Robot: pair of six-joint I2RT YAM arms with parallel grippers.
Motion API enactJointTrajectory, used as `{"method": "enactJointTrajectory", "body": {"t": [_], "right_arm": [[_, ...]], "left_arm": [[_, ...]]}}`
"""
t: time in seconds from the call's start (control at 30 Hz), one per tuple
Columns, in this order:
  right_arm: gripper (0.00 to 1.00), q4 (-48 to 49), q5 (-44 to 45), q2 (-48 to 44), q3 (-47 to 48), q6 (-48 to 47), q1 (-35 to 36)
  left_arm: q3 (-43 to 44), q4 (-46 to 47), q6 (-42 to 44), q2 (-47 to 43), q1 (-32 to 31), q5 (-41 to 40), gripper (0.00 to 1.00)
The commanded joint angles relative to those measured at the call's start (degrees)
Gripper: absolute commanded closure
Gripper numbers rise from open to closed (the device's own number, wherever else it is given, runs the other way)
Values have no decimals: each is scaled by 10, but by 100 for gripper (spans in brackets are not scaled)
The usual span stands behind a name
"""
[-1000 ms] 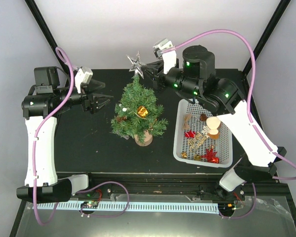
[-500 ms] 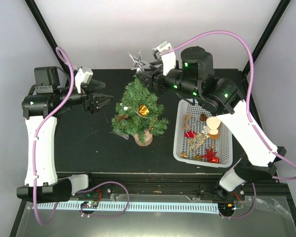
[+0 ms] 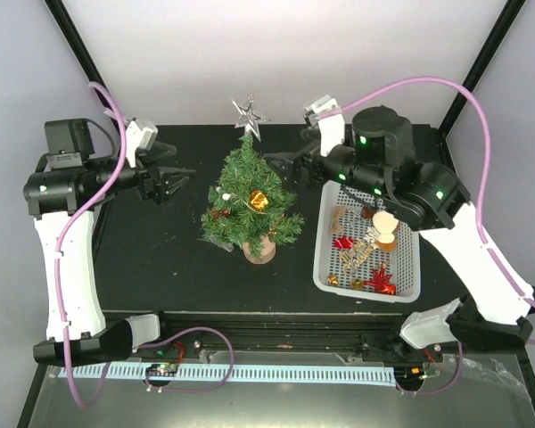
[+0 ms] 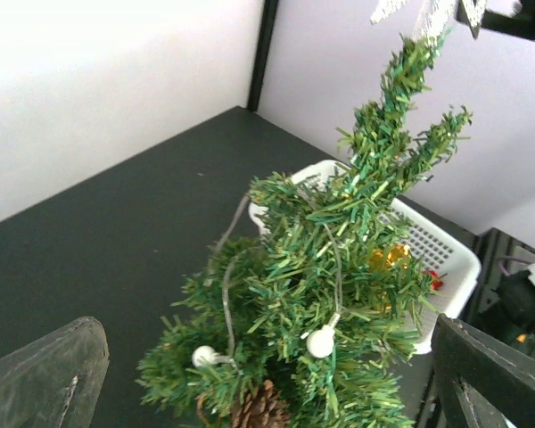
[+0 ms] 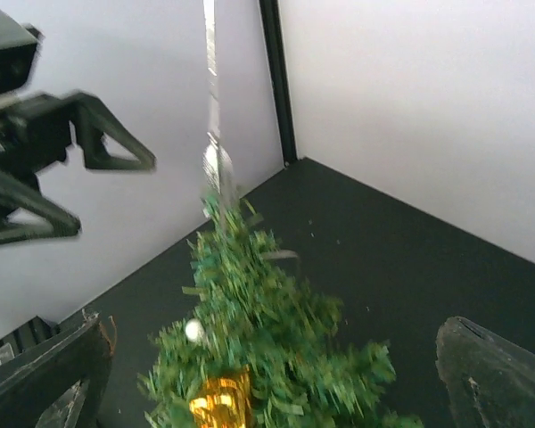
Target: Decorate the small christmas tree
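The small christmas tree (image 3: 250, 203) stands on its wood disc mid-table, with a silver star (image 3: 248, 116) upright on its tip. On its branches hang a gold gift box (image 3: 259, 200), a pine cone (image 3: 219, 214) and a string of white beads. My right gripper (image 3: 282, 171) is open just right of the treetop, clear of the star and holding nothing; its view shows the tree (image 5: 259, 339) blurred between wide fingers (image 5: 62, 370). Left of the tree my left gripper (image 3: 180, 180) is open and empty, facing the tree (image 4: 321, 303).
A white basket (image 3: 321, 259) right of the tree holds red bows (image 3: 383, 279), wooden ornaments (image 3: 385, 225) and small gold pieces. The right arm reaches over the basket's far end. Black frame posts rise at both back corners.
The right gripper has opened and let go of the silver star, which stays on the treetop, then drawn back to the right. The left arm has shifted slightly left.
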Motion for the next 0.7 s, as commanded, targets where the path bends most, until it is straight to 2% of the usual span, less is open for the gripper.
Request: {"method": "enactJointTrajectory", "body": {"t": [0.0,0.13,0.23,0.37,0.53,0.67], "right_arm": [[0,-64,36,-65,-43,33,2],[0,-64,66,-178,-183,47,3],[0,-53,103,-263,-270,73,3],[0,-96,124,-312,-312,96,2],[0,-101,155,-374,-348,130,2],[0,-113,145,-403,-351,164,2]], "left_arm": [[68,-100,58,-3,42,-11,1],[93,-203,135,-19,92,-30,1],[82,-210,128,-48,130,-74,1],[86,-210,136,-77,138,-135,1],[89,-209,115,-105,137,-138,1],[88,-208,103,-130,123,-149,1]]}}
